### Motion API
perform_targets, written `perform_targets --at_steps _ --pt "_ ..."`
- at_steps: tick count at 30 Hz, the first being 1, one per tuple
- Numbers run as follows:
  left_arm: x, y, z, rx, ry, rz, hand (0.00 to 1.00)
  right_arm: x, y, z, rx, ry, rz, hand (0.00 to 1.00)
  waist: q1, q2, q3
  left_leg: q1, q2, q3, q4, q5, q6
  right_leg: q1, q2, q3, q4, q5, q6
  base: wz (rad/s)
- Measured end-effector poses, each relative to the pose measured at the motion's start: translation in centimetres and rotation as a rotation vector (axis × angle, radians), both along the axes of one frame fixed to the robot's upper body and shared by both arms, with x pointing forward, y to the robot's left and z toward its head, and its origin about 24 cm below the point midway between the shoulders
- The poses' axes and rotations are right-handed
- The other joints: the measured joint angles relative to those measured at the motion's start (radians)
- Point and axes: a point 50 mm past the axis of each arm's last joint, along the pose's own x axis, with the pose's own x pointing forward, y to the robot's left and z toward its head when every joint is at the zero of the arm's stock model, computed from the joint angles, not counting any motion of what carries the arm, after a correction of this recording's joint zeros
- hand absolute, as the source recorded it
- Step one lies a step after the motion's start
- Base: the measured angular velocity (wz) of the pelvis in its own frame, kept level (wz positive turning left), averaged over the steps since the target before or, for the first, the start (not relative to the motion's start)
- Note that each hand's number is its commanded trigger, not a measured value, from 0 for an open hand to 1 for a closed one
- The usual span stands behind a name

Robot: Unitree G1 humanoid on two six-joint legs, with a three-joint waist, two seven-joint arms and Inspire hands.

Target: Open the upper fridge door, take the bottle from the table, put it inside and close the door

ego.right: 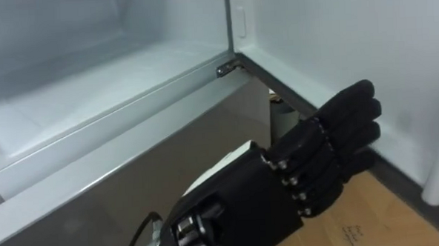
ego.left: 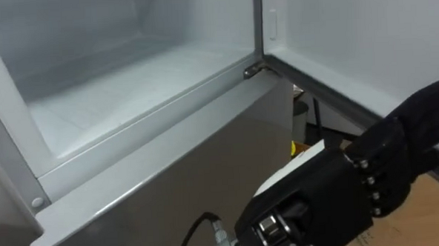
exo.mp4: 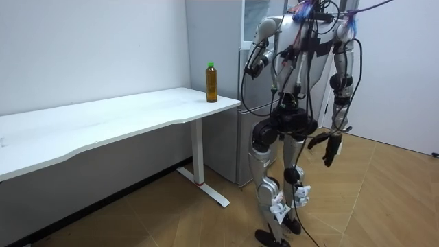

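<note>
our two eye views sit side by side on the robot's head. they look steeply down, from close by, into the open upper fridge (ego.left: 129,90). they share almost the same scene, the right one shifted a little sideways. our room view stands well back, looking across at the whole robot before that fridge, with the table (exo.mp4: 103,123) on the room view's left.

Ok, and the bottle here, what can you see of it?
The bottle is slim, with a green cap and a dark amber body; it looks like plastic. It stands upright, capped, near the corner of the white table closest to the fridge, touching only the tabletop.
</note>
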Motion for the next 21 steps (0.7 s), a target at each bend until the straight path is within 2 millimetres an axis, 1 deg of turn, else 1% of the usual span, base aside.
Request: perform_targets --at_steps 4,6,8,11,13,15,17,18,20,21 --pt "0.2 -0.4 -0.2 0.006 0.012 -0.007 0.0 1.3 0.0 0.1 0.0 -0.023 0.011 0.0 0.002 0.0 0.0006 0.0 0.003 -0.008 -0.002 0.0 0.0 0.001 0.002 -0.009 0.0 0.001 -0.002 0.02" --pt "0.2 -0.5 -0.1 0.01 0.009 -0.012 0.0 1.5 0.1 0.1 0.0 -0.029 0.013 0.0 0.002 0.0 0.0007 -0.001 0.004 -0.017 -0.003 0.0 0.0 0.002 0.002 -0.019 0.0 0.001 -0.003 0.12" --pt "0.2 -0.6 -0.2 0.011 0.011 -0.016 0.0 1.8 0.1 0.2 0.0 -0.035 0.015 0.0 0.005 -0.001 0.0013 -0.001 0.005 -0.017 -0.004 0.0 0.0 0.003 0.002 -0.023 0.0 0.002 -0.004 0.09" --pt "0.2 -0.6 -0.2 0.012 0.011 -0.017 0.0 2.3 0.1 0.2 -0.001 -0.047 0.019 0.0 0.004 -0.009 0.0062 -0.002 0.006 -0.019 -0.004 0.0 0.0 0.003 0.001 -0.035 0.0 0.002 -0.005 0.07" --pt "0.2 -0.7 -0.2 0.012 0.011 -0.018 0.0 2.6 0.1 0.2 -0.003 -0.051 0.023 0.0 0.005 -0.017 0.0112 -0.005 0.006 -0.02 -0.005 0.0 0.0 0.003 -0.002 -0.047 -0.002 0.001 -0.005 0.11" --pt "0.2 -0.7 -0.2 0.013 0.012 -0.017 0.0 2.6 0.1 0.2 -0.002 -0.052 0.018 0.0 0.009 -0.02 0.0124 -0.007 0.006 -0.021 -0.005 0.0 -0.001 0.002 -0.003 -0.053 -0.004 0.001 -0.006 0.1" --pt "0.2 -0.7 -0.2 0.013 0.012 -0.017 0.0 2.5 0.1 0.2 -0.001 -0.051 0.012 0.0 0.02 -0.021 0.0119 -0.007 0.006 -0.022 -0.007 0.0 -0.001 0.0 -0.004 -0.061 -0.008 0.001 -0.006 0.03" --pt "0.2 -0.7 -0.2 0.014 0.012 -0.016 0.0 2.4 0.2 0.2 0.002 -0.052 0.005 0.0 0.031 -0.022 0.0117 -0.009 0.006 -0.025 -0.008 0.0 -0.001 0.001 -0.004 -0.064 -0.012 0.003 -0.007 0.08" --pt "0.2 -0.6 -0.3 0.018 0.011 -0.015 0.0 2.4 0.4 0.1 0.007 -0.049 0.012 0.0 0.034 -0.024 0.0101 -0.018 0.005 -0.046 -0.008 0.001 -0.001 0.001 -0.007 -0.079 -0.013 0.004 -0.007 0.21" --pt "0.2 -0.5 -0.3 0.023 0.01 -0.013 0.0 2.4 0.4 0.1 0.008 -0.049 0.012 0.0 0.042 -0.025 0.0096 -0.02 0.005 -0.051 -0.01 0.001 -0.003 0.001 -0.009 -0.091 -0.011 0.004 -0.008 0.24"
